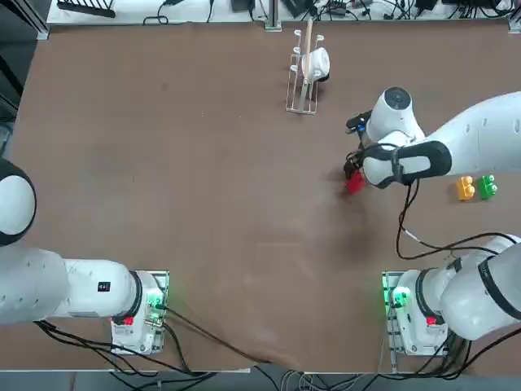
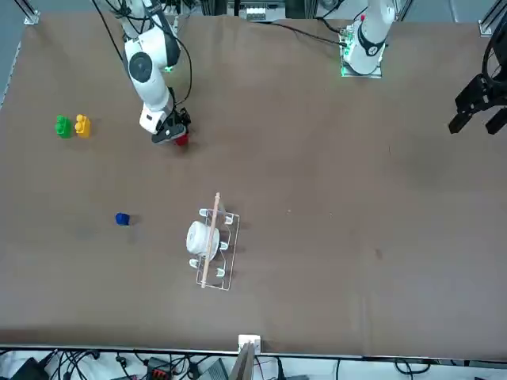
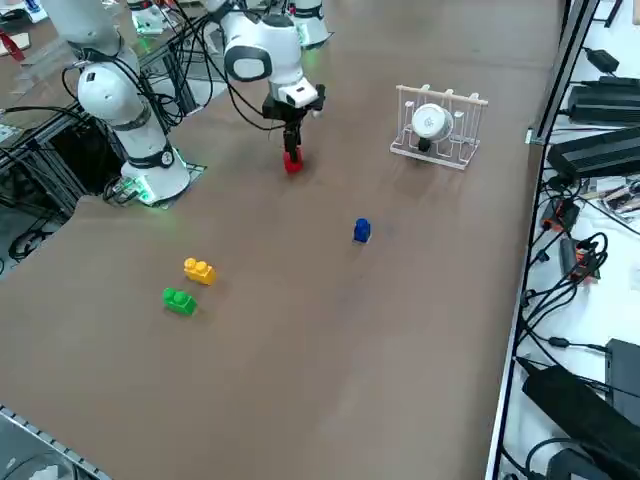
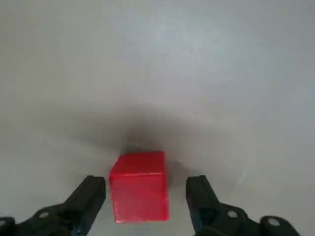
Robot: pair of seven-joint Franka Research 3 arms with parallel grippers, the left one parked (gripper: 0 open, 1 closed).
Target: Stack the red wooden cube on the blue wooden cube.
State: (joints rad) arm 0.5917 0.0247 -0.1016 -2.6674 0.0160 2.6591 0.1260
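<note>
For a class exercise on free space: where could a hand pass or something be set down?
Bare: table between blue cube and yellow block. Crowded: right gripper around red cube; yellow beside green block.

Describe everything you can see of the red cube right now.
The red cube is a small, plain-faced block, bright red with a slight sheen, likely painted wood. The wrist view shows its top and one side, with straight edges and no visible marks. It sits between the open fingers of the right gripper, with a gap on either side, so neither finger touches it. It appears to rest flat on the brown table, with a soft shadow beside it.
</note>
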